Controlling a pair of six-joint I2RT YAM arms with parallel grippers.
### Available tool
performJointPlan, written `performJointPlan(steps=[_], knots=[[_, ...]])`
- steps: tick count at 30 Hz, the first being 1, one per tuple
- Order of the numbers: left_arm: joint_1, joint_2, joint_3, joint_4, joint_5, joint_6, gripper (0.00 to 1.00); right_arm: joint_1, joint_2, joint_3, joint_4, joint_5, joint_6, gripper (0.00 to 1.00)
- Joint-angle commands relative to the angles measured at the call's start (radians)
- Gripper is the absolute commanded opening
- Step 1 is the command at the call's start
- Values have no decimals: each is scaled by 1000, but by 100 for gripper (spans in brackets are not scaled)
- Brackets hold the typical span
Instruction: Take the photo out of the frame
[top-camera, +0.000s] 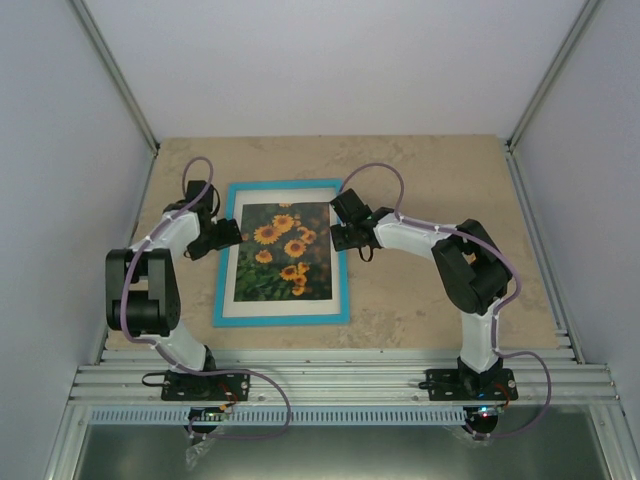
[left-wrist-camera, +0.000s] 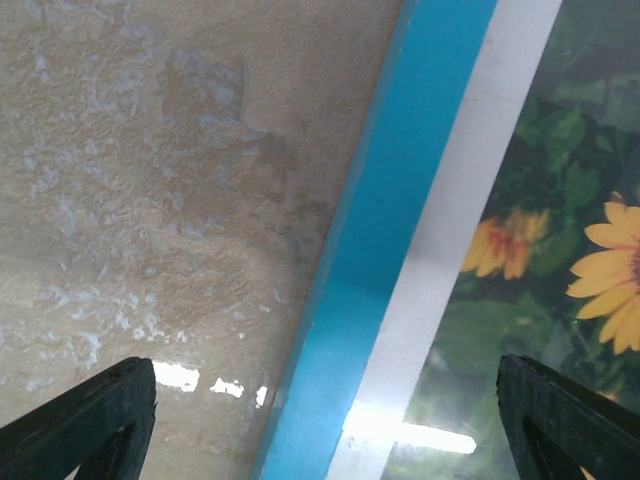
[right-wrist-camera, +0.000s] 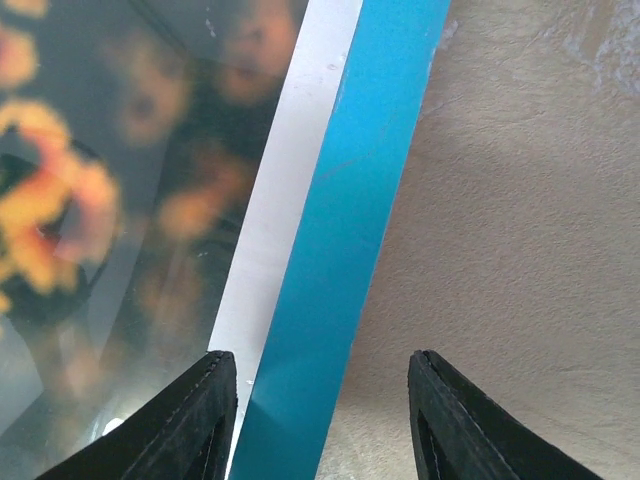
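**Photo in frame, a gripper at each side edge**

Left gripper (left-wrist-camera: 325, 430): jaws spread wide, astride the left blue border of the frame (top-camera: 281, 318). The frame lies flat, face up on the table (top-camera: 440, 170) between the arms. The photo (top-camera: 283, 250) sits inside it under glass. Right gripper (right-wrist-camera: 322, 420): jaws partly spread astride the right border. Its inner finger possibly touches the frame; hard to tell.

Flat frame (top-camera: 281, 318) fills the tabletop (top-camera: 439, 306) left of middle, bare room right of it and behind, left fingers (left-wrist-camera: 90, 420) and right fingers (right-wrist-camera: 200, 420) each spread over a blue side border, arms (top-camera: 150, 290) crowding both sides, walls (top-camera: 60, 150) shut in left, right, back.
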Motion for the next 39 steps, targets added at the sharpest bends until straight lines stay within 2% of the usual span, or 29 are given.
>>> performJointPlan(steps=[1,13,28,34,39], knots=[[-2,38,37,-25,-18,4,92,13,23,14,9,45,-4,48],[-32,131,74,-51,-48,3,62,30,51,18,19,61,7,43],[-32,89,72,-58,-64,12,12,46,19,25,8,78,22,30],[-32,46,71,-57,-82,11,2,54,7,28,-1,79,27,25],[-32,10,70,-61,-87,13,0,58,5,45,-18,76,24,23]])
